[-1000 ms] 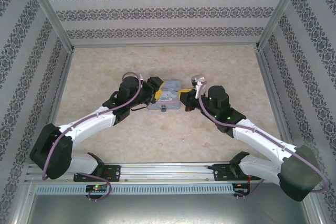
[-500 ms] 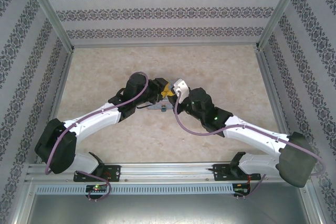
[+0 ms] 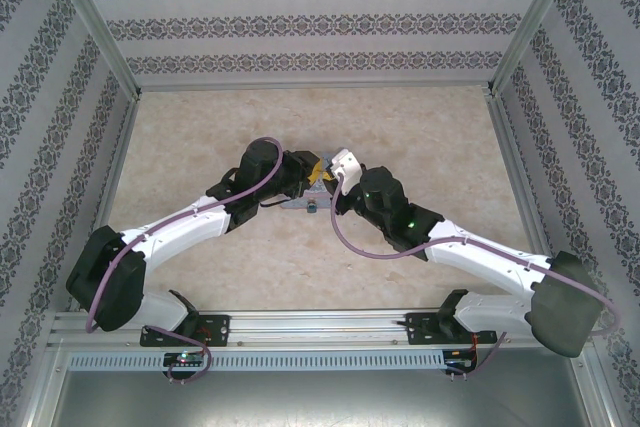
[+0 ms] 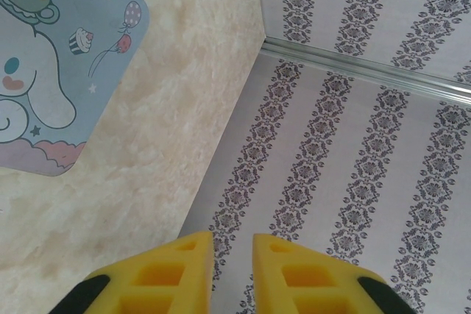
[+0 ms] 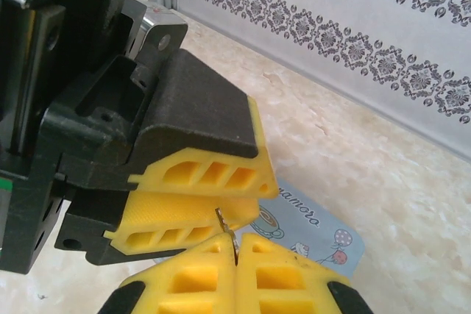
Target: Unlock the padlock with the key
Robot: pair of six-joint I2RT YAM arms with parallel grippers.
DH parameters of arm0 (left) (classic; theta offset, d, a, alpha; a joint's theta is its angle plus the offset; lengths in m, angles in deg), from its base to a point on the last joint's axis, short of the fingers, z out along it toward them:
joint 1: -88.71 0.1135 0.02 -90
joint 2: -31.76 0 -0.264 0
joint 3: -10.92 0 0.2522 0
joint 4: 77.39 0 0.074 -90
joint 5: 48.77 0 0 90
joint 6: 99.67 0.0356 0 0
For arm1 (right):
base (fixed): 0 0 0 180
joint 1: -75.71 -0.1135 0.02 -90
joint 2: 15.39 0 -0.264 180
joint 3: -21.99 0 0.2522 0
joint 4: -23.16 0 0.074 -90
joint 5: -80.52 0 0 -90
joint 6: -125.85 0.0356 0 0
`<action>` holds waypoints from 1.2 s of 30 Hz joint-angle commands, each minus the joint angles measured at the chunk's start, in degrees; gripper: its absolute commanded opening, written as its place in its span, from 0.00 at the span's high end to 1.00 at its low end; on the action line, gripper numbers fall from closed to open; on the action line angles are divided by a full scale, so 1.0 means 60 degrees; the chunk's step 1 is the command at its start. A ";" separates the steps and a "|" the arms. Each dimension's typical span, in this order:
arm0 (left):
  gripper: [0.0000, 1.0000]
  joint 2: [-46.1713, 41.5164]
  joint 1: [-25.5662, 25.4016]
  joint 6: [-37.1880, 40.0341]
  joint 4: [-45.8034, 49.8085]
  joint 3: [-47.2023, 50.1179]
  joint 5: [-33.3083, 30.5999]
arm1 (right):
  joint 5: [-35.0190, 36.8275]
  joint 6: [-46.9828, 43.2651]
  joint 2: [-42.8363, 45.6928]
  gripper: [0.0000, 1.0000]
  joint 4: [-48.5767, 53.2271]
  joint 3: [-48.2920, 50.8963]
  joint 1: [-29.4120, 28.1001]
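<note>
While the right end effector [image 5: 235,246] pinches the key [image 5: 224,223] — the tin [image 5: 327,244] reads "namoro".

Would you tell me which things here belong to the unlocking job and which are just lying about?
Job in hand:
key, pinched in the right gripper
padlock

Lying about:
cartoon tin, beside the padlock

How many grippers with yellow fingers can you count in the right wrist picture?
2. The right gripper sits at the bottom edge, fingers shut on a thin metal key. The left gripper comes in from the left, just above it.
</note>
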 commanded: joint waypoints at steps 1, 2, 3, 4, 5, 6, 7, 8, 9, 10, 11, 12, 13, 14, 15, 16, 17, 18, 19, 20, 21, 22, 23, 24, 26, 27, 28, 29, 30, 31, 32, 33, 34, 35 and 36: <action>0.81 0.0113 -0.0180 -0.0237 0.0327 -0.0125 -0.0252 | 0.0216 -0.0188 -0.0120 1.00 -0.0049 -0.0295 -0.0081; 0.83 0.0140 -0.0187 -0.0228 0.0309 -0.0138 -0.0242 | 0.0207 -0.0188 -0.0143 1.00 -0.0059 -0.0291 -0.0080; 0.84 0.0157 -0.0198 -0.0221 0.0294 -0.0153 -0.0227 | 0.0210 -0.0196 -0.0164 1.00 -0.0077 -0.0299 -0.0081; 0.84 0.0190 -0.0222 -0.0208 0.0286 -0.0185 -0.0211 | 0.0221 -0.0182 -0.0199 1.00 -0.0076 -0.0310 -0.0079; 0.85 0.0209 -0.0228 -0.0200 0.0291 -0.0203 -0.0192 | 0.0222 -0.0188 -0.0207 1.00 -0.0086 -0.0306 -0.0077; 0.85 0.0230 -0.0242 -0.0200 0.0282 -0.0199 -0.0192 | 0.0221 -0.0189 -0.0227 1.00 -0.0094 -0.0324 -0.0077; 0.85 0.0243 -0.0260 -0.0190 0.0259 -0.0188 -0.0186 | 0.0221 -0.0186 -0.0249 1.00 -0.0093 -0.0317 -0.0077; 0.86 0.0260 -0.0274 -0.0200 0.0261 -0.0182 -0.0194 | 0.0221 -0.0193 -0.0253 1.00 -0.0092 -0.0338 -0.0080; 0.86 0.0274 -0.0283 -0.0201 0.0260 -0.0182 -0.0194 | 0.0221 -0.0182 -0.0268 1.00 -0.0094 -0.0339 -0.0077; 0.87 0.0288 -0.0289 -0.0185 0.0260 -0.0182 -0.0178 | 0.0218 -0.0190 -0.0282 1.00 -0.0108 -0.0336 -0.0077; 0.89 0.0276 -0.0297 -0.0183 0.0248 -0.0187 -0.0183 | 0.0221 -0.0196 -0.0281 1.00 -0.0104 -0.0334 -0.0081; 0.90 0.0288 -0.0305 -0.0185 0.0235 -0.0179 -0.0206 | 0.0236 -0.0174 -0.0282 1.00 -0.0101 -0.0325 -0.0077; 0.91 0.0283 -0.0312 -0.0185 0.0244 -0.0154 -0.0218 | 0.0251 -0.0175 -0.0284 1.00 -0.0099 -0.0307 -0.0086; 0.93 0.0275 -0.0305 -0.0185 0.0256 -0.0152 -0.0228 | 0.0252 -0.0173 -0.0268 1.00 -0.0097 -0.0298 -0.0080; 0.94 0.0267 -0.0305 -0.0170 0.0261 -0.0140 -0.0252 | 0.0264 -0.0161 -0.0257 1.00 -0.0117 -0.0285 -0.0077; 0.97 0.0275 -0.0305 -0.0153 0.0272 -0.0136 -0.0266 | 0.0261 -0.0159 -0.0241 1.00 -0.0121 -0.0269 -0.0077; 1.00 0.0274 -0.0305 -0.0131 0.0274 -0.0122 -0.0278 | 0.0259 -0.0149 -0.0240 1.00 -0.0123 -0.0266 -0.0079; 1.00 0.0270 -0.0305 -0.0091 0.0268 -0.0131 -0.0296 | 0.0267 -0.0110 -0.0225 1.00 -0.0093 -0.0263 -0.0084; 1.00 0.0289 -0.0304 -0.0040 0.0236 -0.0122 -0.0318 | 0.0265 -0.0041 -0.0176 0.92 -0.0057 -0.0251 -0.0069; 1.00 0.0298 -0.0305 0.0083 0.0169 -0.0099 -0.0366 | 0.0264 0.0094 -0.0099 0.74 -0.0025 -0.0240 -0.0037; 1.00 0.0303 -0.0292 0.0261 0.0144 -0.0098 -0.0408 | 0.0259 0.0320 0.0018 0.60 0.0005 -0.0196 0.0046; 1.00 0.0295 -0.0265 0.0577 0.0142 -0.0127 -0.0465 | 0.0078 0.0613 0.0212 0.50 0.0083 -0.0127 0.0231; 1.00 0.0278 -0.0230 0.1020 0.0275 -0.0190 -0.0521 | -0.0216 0.1058 0.0474 0.44 0.0158 -0.0023 0.0497; 1.00 0.0258 -0.0183 0.1452 0.0351 -0.0246 -0.0563 | -0.0486 0.1556 0.0741 0.41 0.0197 0.0104 0.0787; 1.00 0.0190 -0.0033 0.2602 0.0613 -0.0381 -0.0720 | -0.1193 0.2872 0.1338 0.33 0.0281 0.0426 0.1522; 1.00 0.0114 0.0026 0.3067 0.0704 -0.0411 -0.0841 | -0.1564 0.3495 0.1541 0.32 0.0359 0.0521 0.1861; 1.00 0.0039 0.0078 0.3814 0.0555 -0.0402 -0.0948 | -0.2081 0.4130 0.1730 0.31 0.0389 0.0626 0.2226; 1.00 -0.0063 0.0139 0.4581 0.0726 -0.0488 -0.1122 | -0.2372 0.4747 0.1880 0.30 0.0416 0.0723 0.2514; 1.00 -0.0163 0.0162 0.5171 0.0902 -0.0560 -0.1275 | -0.2483 0.5211 0.1969 0.28 0.0484 0.0765 0.2676; 1.00 -0.0245 0.0178 0.6021 0.0776 -0.0585 -0.1352 | -0.2718 0.5630 0.2014 0.28 0.0492 0.0788 0.2858; 1.00 -0.0346 0.0186 0.6675 0.0723 -0.0605 -0.1485 | -0.2953 0.6100 0.2023 0.28 0.0534 0.0789 0.3011; 1.00 -0.0432 0.0196 0.7165 0.0519 -0.0549 -0.1533 | -0.3117 0.6523 0.2018 0.29 0.0417 0.0827 0.3123; 1.00 -0.0499 0.0222 0.7708 0.0005 -0.0434 -0.1425 | -0.3285 0.7012 0.2007 0.29 0.0224 0.0899 0.3245; 1.00 -0.0564 0.0237 0.8098 -0.0351 -0.0363 -0.1353 | -0.3474 0.7592 0.1945 0.29 -0.0020 0.0967 0.3374; 1.00 -0.0590 0.0252 0.8372 -0.0737 -0.0309 -0.1258 | -0.3603 0.8112 0.1877 0.29 -0.0243 0.1004 0.3507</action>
